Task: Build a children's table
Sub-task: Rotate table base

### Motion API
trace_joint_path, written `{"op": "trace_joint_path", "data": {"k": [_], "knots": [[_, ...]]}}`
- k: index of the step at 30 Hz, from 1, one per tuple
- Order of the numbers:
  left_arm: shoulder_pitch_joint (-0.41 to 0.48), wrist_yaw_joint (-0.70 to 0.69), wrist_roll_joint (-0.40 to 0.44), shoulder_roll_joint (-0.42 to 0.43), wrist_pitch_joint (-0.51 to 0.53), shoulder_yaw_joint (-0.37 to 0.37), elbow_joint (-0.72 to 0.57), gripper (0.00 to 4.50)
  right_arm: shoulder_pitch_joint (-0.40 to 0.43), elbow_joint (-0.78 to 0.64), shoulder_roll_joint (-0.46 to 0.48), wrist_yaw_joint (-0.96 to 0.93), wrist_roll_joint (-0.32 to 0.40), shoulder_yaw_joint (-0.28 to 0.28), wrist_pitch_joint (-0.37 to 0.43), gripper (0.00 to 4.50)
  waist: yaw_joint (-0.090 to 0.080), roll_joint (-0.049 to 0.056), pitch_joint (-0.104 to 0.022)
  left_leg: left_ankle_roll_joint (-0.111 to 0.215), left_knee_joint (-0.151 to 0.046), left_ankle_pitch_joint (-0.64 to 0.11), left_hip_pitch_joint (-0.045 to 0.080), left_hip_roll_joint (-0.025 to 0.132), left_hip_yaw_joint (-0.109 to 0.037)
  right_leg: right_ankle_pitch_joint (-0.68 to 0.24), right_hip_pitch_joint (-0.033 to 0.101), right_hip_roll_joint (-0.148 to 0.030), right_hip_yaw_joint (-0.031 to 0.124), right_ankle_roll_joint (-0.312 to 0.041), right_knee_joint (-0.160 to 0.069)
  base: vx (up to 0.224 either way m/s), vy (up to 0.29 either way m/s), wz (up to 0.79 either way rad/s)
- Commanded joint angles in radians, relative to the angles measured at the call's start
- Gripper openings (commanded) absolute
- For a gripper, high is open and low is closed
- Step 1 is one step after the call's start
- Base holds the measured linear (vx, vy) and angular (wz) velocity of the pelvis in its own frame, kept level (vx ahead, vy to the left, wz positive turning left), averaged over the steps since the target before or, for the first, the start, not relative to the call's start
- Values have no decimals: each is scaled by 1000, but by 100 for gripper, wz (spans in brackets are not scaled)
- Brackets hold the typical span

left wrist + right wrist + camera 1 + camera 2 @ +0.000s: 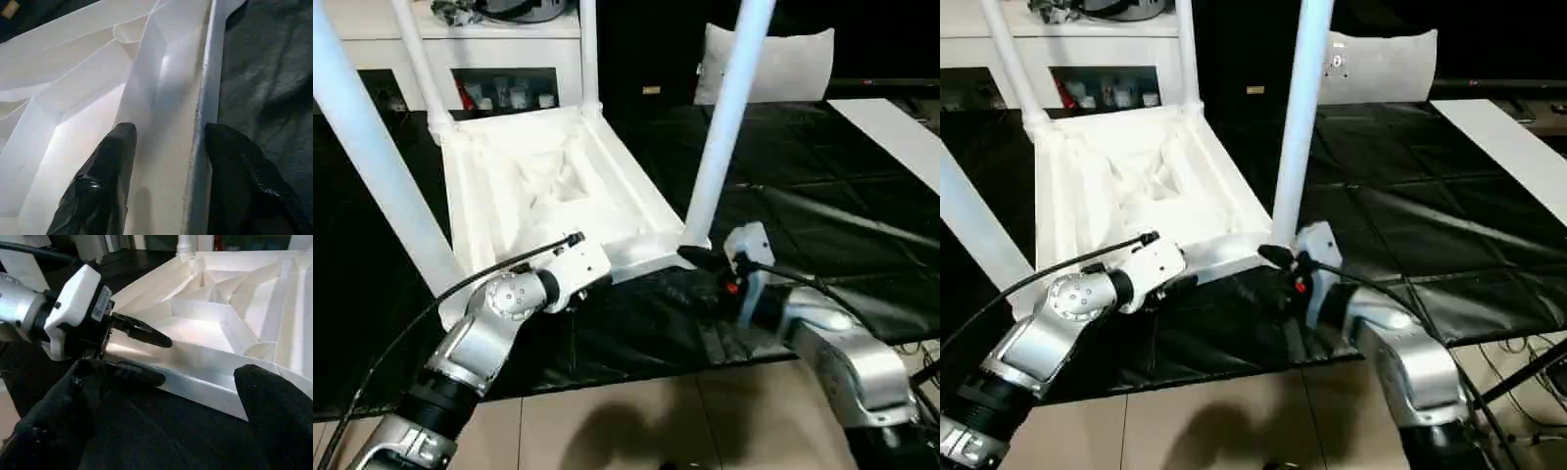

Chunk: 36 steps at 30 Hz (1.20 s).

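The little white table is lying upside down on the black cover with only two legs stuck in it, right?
Not two: four legs stand in the upside-down table, one at each corner, as the left eye view shows. It does lie on the black cover.

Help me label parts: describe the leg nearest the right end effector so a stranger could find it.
On the black work table lies the upturned white tabletop. The leg rises from its near corner by the right end effector, one of two on that near side.
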Motion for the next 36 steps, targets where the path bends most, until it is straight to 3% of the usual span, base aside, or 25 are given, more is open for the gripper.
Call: {"op": "trace_joint_path", "data": {"k": [1,6,8,9,10,13,15,17,18,19,20,24,26,30,34,36], "knots": [[-11,56,17,7,-6,53,21,247,-23,23,7,-21,-23,6,-18,450,6,1,-57,61,-71,-141,-18,18,2,-432,61,-60,53,-41,-68,0,0,0],[23,74,-84,-56,-2,133,-11,247,-79,94,35,-43,-49,19,-57,450,9,7,-62,61,-69,-104,-18,20,3,-373,63,-62,56,-79,-56,0,0,0],[71,39,-196,-91,16,182,-79,266,-111,138,48,-54,-57,19,-70,450,12,4,-63,65,-68,-81,-22,24,4,-322,63,-64,61,-111,-45,0,0,0],[71,39,-196,-91,16,182,-79,277,-111,138,48,-54,-57,19,-70,450,11,2,-63,65,-68,-78,-24,24,4,-311,64,-64,63,-120,-41,0,0,0],[102,14,-248,-96,29,198,-121,277,-129,163,54,-65,-64,17,-77,450,14,3,-63,66,-68,-79,-22,24,6,-307,63,-64,65,-125,-40,0,0,0],[160,-40,-309,-85,51,208,-192,309,-157,209,63,-72,-74,15,-93,450,17,1,-61,67,-68,-85,-23,22,9,-325,62,-62,67,-124,-38,0,0,0],[210,-76,-350,-78,82,225,-246,322,-183,256,74,-87,-82,9,-116,450,17,8,-57,60,-70,-107,-19,22,11,-369,57,-60,67,-111,-44,0,0,0],[269,-123,-373,-47,91,230,-299,327,-220,327,88,-112,-93,-5,-157,450,14,5,-56,55,-73,-135,-19,21,9,-407,57,-61,65,-99,-49,0,0,0],[280,-132,-379,-39,93,232,-306,352,-230,347,92,-120,-94,-11,-164,450,11,7,-53,51,-73,-153,-16,21,10,-428,52,-58,65,-91,-54,0,0,0],[294,-144,-386,-25,94,234,-315,362,-243,373,99,-129,-90,-24,-173,450,10,-3,-53,52,-73,-160,-16,19,11,-440,53,-55,65,-79,-57,0,0,0],[309,-157,-401,-8,97,239,-328,364,-258,404,104,-140,-89,-37,-184,450,11,5,-51,50,-75,-168,-12,20,10,-447,51,-54,65,-80,-58,0,0,0],[335,-195,-433,31,104,252,-362,405,-298,482,105,-174,-96,-67,-222,450,14,2,-52,44,-76,-148,-11,25,8,-397,51,-54,69,-96,-46,0,0,0],[363,-241,-466,69,116,282,-387,409,-335,566,96,-225,-79,-128,-271,450,15,2,-54,43,-77,-131,-14,24,9,-356,54,-56,72,-116,-36,0,0,0],[377,-269,-483,93,121,297,-394,447,-358,624,83,-263,-81,-164,-307,450,13,2,-47,32,-75,-180,-9,18,14,-427,49,-53,73,-104,-46,0,0,0],[427,-355,-539,166,125,327,-396,450,-416,794,17,-370,-58,-286,-391,450,16,1,-48,34,-74,-208,-6,15,13,-486,45,-55,70,-83,-51,0,0,0],[447,-391,-573,183,144,338,-405,450,-421,834,-7,-391,-53,-309,-406,450,24,0,-47,34,-71,-209,2,15,18,-486,39,-53,70,-86,-51,0,0,0]]}}
